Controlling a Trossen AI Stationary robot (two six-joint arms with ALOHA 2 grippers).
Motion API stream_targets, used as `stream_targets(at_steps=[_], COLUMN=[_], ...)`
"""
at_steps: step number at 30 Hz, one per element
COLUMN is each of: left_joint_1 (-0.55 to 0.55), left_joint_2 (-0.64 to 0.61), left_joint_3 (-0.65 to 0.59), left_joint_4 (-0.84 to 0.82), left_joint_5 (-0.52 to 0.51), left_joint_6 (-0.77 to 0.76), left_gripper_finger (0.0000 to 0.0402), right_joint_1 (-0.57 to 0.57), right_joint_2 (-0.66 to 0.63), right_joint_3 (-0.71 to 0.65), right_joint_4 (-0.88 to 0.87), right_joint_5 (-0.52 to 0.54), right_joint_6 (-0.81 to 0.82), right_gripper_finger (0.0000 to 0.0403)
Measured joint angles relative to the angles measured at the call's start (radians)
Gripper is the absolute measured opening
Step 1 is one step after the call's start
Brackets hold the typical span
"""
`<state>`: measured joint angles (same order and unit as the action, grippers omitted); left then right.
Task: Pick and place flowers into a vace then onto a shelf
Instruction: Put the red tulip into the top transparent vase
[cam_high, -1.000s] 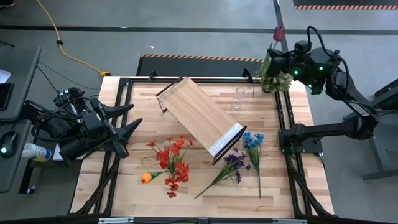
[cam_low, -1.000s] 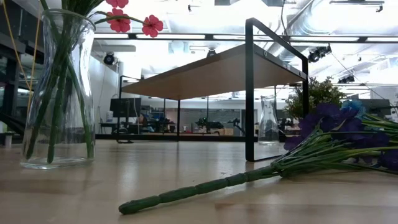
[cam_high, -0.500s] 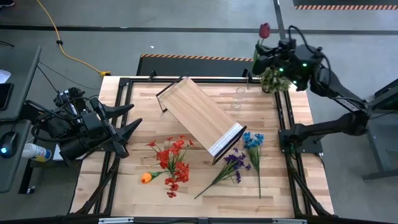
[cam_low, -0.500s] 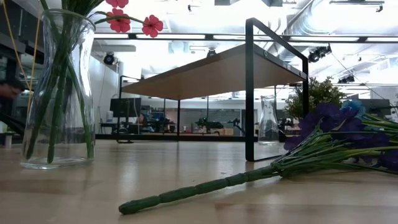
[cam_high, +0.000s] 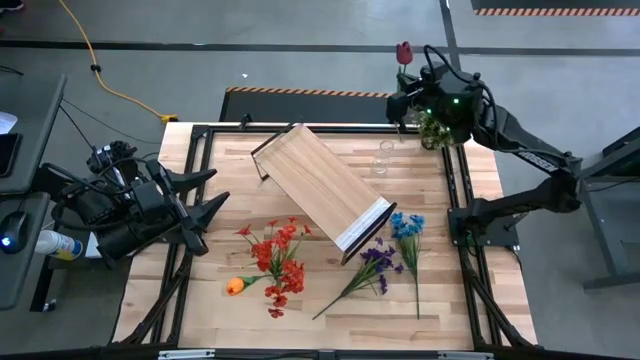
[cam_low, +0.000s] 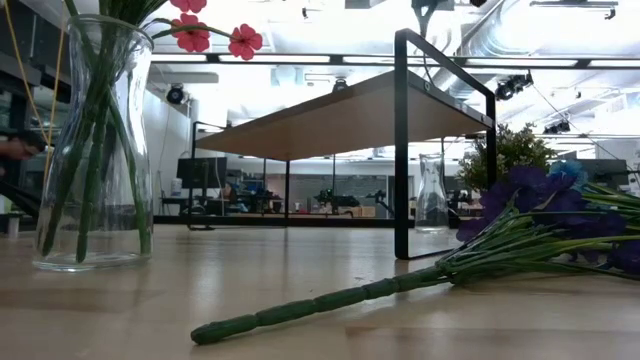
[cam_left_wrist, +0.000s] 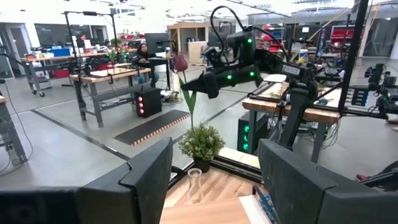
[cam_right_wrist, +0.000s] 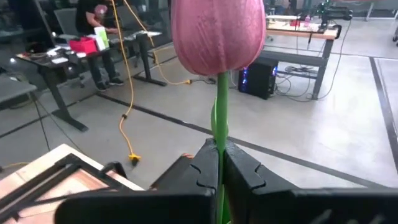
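The right end effector (cam_right_wrist: 219, 163), clenched on a pink tulip's (cam_right_wrist: 217, 31) stem, holds it above the desk's (cam_high: 220, 250) far right corner; the left end effector (cam_high: 205, 200) rests released at the left edge.

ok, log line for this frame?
right gripper: shut on tulip, raised at far edge by empty vase | left gripper: open, idle at left edge | shelf: bare

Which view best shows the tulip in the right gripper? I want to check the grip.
The right wrist view: the tulip fills it, its stem pinched in the shut right gripper. The high and left wrist views show it small and distant; the low view misses it.
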<state>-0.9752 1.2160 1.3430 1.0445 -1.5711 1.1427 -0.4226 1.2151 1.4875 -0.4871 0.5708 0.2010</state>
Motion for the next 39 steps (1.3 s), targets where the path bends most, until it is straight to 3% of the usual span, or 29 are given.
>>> stream_targets(at_steps=[7, 15, 26, 39], left_joint_1=[0.000, 0.000, 0.000, 0.000], left_joint_2=[0.000, 0.000, 0.000, 0.000], left_joint_3=[0.000, 0.000, 0.000, 0.000], left_joint_4=[-0.001, -0.001, 0.000, -0.001], left_joint_5=[0.000, 0.000, 0.000, 0.000], left_joint_6=[0.000, 0.000, 0.001, 0.002], left_gripper_finger=[0.0273, 0.0269, 0.0270, 0.0270], right_joint_1=[-0.009, -0.009, -0.009, -0.009], right_joint_2=[-0.058, -0.175, -0.229, -0.251], right_joint_3=[-0.121, -0.350, -0.526, -0.587], right_joint_4=[0.040, 0.285, 0.504, 0.593], right_joint_5=[-0.027, -0.071, -0.027, -0.011], right_joint_6=[0.045, 0.052, 0.034, -0.059], right_gripper_finger=[0.0002, 0.0001, 0.0001, 0.0000])
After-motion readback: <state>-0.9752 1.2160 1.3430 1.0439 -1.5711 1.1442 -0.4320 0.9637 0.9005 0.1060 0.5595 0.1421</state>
